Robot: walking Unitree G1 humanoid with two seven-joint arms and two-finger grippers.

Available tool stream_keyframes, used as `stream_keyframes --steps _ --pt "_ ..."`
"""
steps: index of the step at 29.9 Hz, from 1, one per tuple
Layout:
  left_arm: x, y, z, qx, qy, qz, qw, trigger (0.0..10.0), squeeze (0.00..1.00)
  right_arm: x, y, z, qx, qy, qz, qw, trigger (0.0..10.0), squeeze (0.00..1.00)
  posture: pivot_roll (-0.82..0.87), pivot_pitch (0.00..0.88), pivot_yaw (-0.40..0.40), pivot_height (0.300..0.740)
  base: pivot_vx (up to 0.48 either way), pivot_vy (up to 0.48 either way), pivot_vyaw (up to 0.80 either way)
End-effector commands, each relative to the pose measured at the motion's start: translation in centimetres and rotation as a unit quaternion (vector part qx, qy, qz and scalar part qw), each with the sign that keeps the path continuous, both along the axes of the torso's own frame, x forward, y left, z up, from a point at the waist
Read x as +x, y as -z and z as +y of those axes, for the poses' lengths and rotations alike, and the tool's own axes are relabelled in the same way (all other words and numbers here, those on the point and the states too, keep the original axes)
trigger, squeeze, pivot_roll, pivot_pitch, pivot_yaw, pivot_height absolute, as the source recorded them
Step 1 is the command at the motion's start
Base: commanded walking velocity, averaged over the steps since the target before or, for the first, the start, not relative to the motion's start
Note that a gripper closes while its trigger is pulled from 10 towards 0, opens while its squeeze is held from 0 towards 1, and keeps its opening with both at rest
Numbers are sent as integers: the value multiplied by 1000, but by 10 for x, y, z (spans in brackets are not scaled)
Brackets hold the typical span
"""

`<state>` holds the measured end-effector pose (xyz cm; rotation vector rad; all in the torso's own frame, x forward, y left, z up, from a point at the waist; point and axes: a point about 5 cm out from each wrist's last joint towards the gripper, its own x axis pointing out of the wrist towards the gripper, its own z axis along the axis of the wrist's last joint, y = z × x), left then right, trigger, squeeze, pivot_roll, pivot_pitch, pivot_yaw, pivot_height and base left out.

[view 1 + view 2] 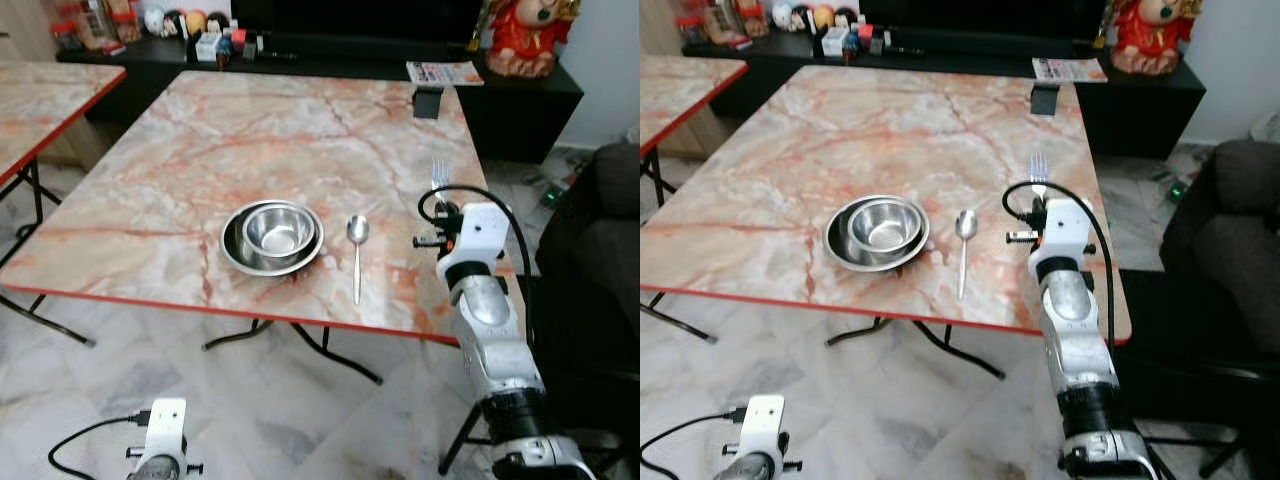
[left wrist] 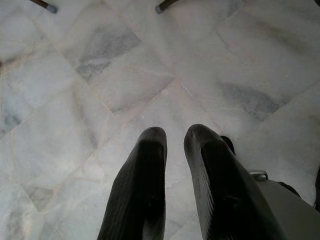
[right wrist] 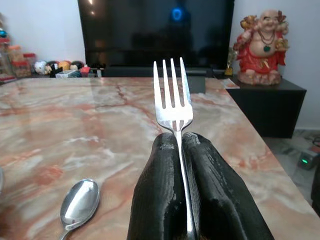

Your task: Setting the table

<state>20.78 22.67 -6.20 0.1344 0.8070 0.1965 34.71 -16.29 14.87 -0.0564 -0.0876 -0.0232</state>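
A steel bowl (image 1: 279, 230) sits inside a steel plate (image 1: 235, 253) near the front edge of the marble table (image 1: 200, 150). Just right of the plate lies a spoon (image 1: 357, 248), handle toward me. My right gripper (image 3: 177, 142) hovers over the table's right side, right of the spoon, shut on a silver fork (image 3: 172, 102) whose tines (image 1: 439, 175) point away from me. The left arm (image 1: 162, 440) hangs low beside me over the floor, and its gripper (image 2: 175, 137) has its fingers nearly together with nothing between them.
A small black object (image 1: 428, 102) stands at the table's far right edge. Behind it runs a dark cabinet (image 1: 520, 100) with a magazine (image 1: 444, 72), a red figurine (image 1: 525, 35) and a TV (image 3: 155, 30). A second marble table (image 1: 40, 110) stands left; a dark sofa (image 1: 600, 250) right.
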Motion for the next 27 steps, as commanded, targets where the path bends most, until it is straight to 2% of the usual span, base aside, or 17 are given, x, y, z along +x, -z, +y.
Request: stream_keyframes --steps 1,10,17,27 --pt "-2 1 2 1 2 6 1000 10000 0 -1 4 1 3 2 4 1000 10000 0 -10 133 -7 740 300 0 0" --pt "-1 0 2 1 5 2 1000 10000 0 -2 5 3 5 -2 6 1000 10000 0 -6 136 -8 740 300 0 0" --pt "-1 0 2 2 3 -1 1000 10000 0 -2 6 4 6 -2 6 1000 10000 0 -7 135 -9 740 0 0 0" --pt "-4 2 3 -2 6 3 1000 10000 0 -16 26 6 5 14 46 999 10000 0 -10 147 0 740 0 0 0"
